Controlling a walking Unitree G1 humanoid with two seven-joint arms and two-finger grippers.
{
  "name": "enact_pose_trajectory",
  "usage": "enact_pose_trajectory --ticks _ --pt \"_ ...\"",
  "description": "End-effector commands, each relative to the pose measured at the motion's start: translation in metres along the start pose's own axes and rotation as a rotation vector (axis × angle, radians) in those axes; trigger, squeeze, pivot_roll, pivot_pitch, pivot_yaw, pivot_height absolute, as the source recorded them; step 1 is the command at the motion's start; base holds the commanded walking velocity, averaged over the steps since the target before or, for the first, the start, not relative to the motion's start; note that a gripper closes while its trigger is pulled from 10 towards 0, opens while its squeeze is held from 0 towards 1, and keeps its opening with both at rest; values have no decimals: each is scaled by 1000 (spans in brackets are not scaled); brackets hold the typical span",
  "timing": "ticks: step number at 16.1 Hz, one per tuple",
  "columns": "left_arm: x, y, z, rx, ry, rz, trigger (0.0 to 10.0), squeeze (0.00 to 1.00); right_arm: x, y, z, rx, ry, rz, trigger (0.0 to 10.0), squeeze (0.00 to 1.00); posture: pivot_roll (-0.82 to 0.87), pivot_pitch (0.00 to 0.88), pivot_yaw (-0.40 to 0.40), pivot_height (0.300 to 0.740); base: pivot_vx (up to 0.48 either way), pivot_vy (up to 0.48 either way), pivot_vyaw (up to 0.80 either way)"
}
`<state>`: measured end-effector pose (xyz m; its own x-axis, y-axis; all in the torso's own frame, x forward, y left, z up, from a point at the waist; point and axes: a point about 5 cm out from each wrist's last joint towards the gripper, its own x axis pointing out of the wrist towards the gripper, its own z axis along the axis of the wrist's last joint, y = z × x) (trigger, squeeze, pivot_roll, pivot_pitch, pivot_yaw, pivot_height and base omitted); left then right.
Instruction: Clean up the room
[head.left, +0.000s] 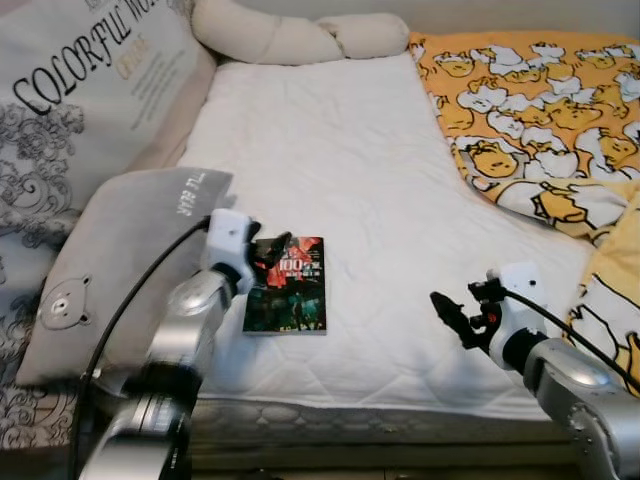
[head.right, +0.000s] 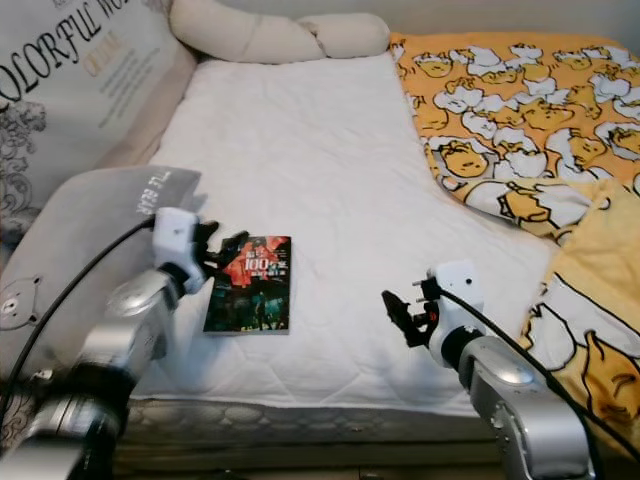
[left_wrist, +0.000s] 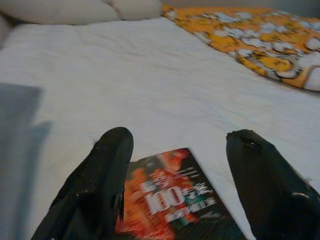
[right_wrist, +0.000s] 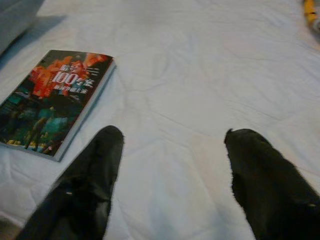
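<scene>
left gripper (left_wrist: 172, 145) hangs spread wide over the book (head.left: 287, 285), pointing nearly level; right gripper (right_wrist: 172, 145) spread too, empty, nearby.

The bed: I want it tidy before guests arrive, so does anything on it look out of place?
A dark paperback book with a red-orange cover lies flat on the white quilted mattress near its front edge, with the open left gripper at its top corner.
</scene>
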<state>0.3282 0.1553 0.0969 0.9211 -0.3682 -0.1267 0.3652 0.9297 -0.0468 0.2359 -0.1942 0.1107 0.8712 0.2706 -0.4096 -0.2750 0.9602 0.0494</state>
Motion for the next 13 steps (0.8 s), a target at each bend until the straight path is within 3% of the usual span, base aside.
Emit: enact_pose_trajectory --ticks 1,4,6,8,13 --pt "-8 4 8 -6 -20 37 10000 1000 2 -2 1 -9 -10 -25 10000 1000 -50 0 41 740 0 -480 0" --pt "-41 5 3 5 0 102 10000 1000 11 4 -11 -23 18 -41 10000 1000 -11 0 24 740 0 -480 0" --pt "-51 3 0 6 28 131 10000 1000 16 4 -13 -11 27 -45 10000 1000 -6 0 23 740 0 -480 0" --pt "-59 2 -1 23 63 150 10000 1000 20 3 -14 -7 21 -53 10000 1000 4 0 21 740 0 -480 0" --pt "-62 0 3 34 81 154 10000 1000 23 6 -18 -7 30 -46 10000 1000 -2 0 23 740 0 -480 0"
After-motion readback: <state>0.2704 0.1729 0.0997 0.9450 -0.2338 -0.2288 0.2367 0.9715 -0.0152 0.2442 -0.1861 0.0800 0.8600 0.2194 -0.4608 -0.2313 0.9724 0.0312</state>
